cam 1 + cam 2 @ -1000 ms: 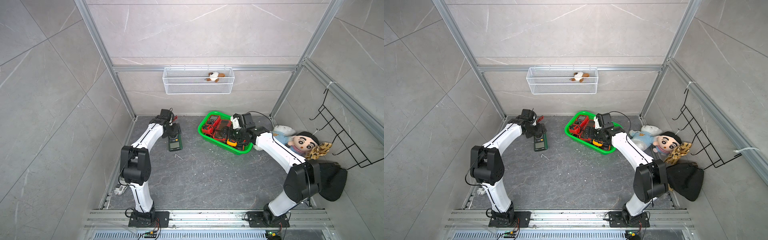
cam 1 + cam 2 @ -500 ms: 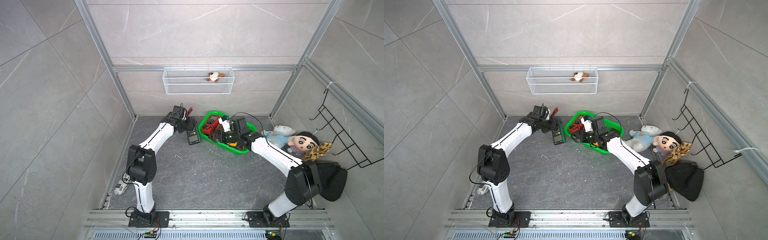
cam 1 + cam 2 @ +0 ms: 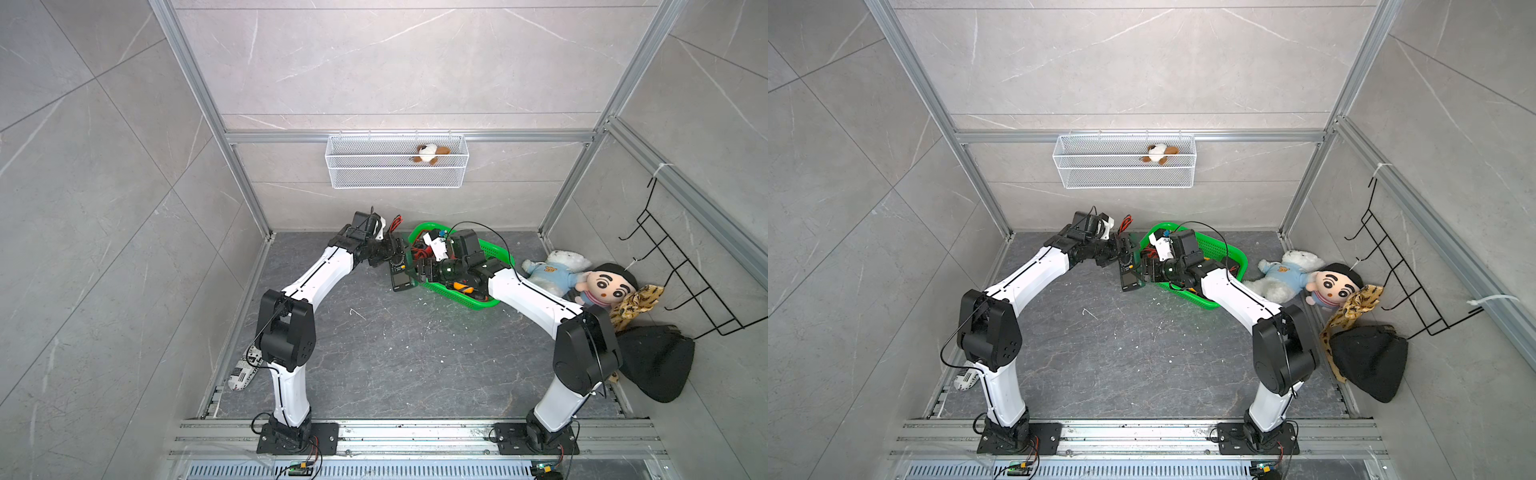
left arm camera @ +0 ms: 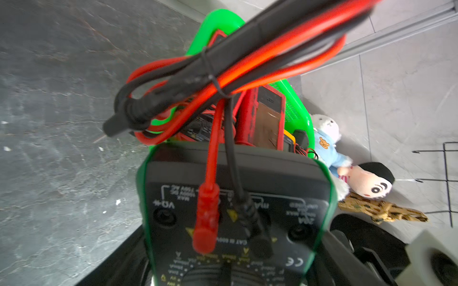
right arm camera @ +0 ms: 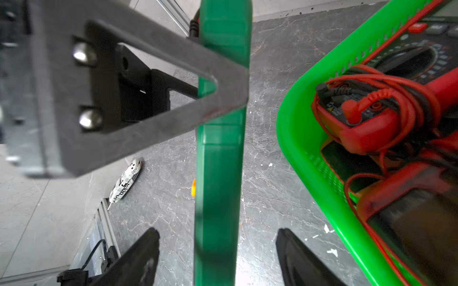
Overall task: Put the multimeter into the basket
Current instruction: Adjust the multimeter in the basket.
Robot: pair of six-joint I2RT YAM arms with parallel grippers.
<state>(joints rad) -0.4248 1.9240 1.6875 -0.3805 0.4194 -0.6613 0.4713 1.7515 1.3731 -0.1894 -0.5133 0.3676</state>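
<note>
Right wrist view: my left claw [image 3: 390, 250], clamped on the multimeter [image 5: 218, 173], has brought it to the basket's [image 5: 292, 138] nine o'clock rim; my right claw [image 5: 218, 242], jaws apart, straddles it, probably for a handover.

Light: bright, even, diffuse, seemingly overhead; shadows on the floor [image 3: 395, 365] were faint. Top views: sharp, walls [image 3: 104, 208] bowed toward the edges. Wrist views: test leads [image 4: 247, 57] and multimeter [image 5: 219, 185] were close and blurred.

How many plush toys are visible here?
3. A small brown-and-white toy lies in the wire basket on the back wall. A white bear and a black-haired doll lie together on the floor near the green basket. Others may be hidden.
</note>
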